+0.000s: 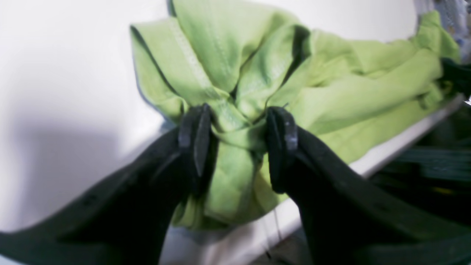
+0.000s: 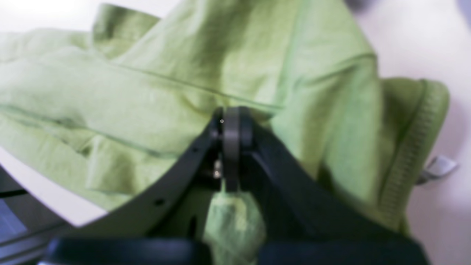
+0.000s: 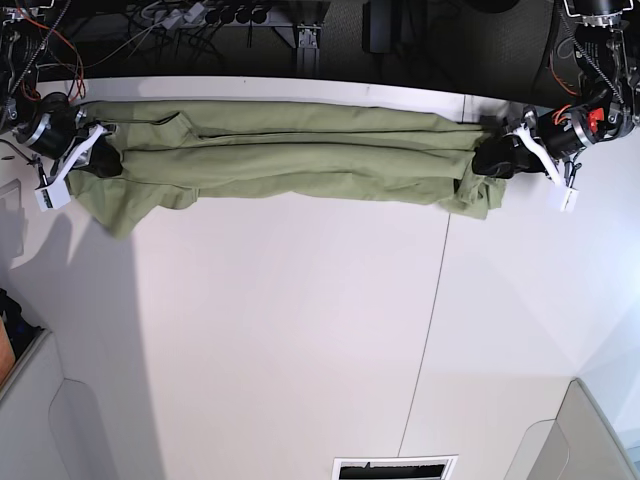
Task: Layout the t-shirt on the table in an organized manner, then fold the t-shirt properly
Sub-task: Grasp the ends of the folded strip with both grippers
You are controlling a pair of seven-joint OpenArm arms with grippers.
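The olive-green t-shirt (image 3: 290,155) is held up, stretched in a long wrinkled band above the table near the far edge of the white table (image 3: 300,330). My left gripper (image 3: 493,158) holds its right end; in the left wrist view the fingers (image 1: 195,136) clamp a bunched fold of the t-shirt (image 1: 331,99) at the left gripper (image 1: 237,137). My right gripper (image 3: 97,160) holds the left end. In the right wrist view the right gripper (image 2: 232,147) is shut on a pinch of the t-shirt (image 2: 147,99). A small white tag (image 2: 438,167) sticks out by a ribbed hem.
The table's dark seam (image 3: 430,330) runs front to back right of centre. Cables and dark gear (image 3: 250,30) sit behind the far edge. Grey panels stand at the near left corner (image 3: 40,420) and near right corner (image 3: 590,440). A vent slot (image 3: 395,468) is at the front edge.
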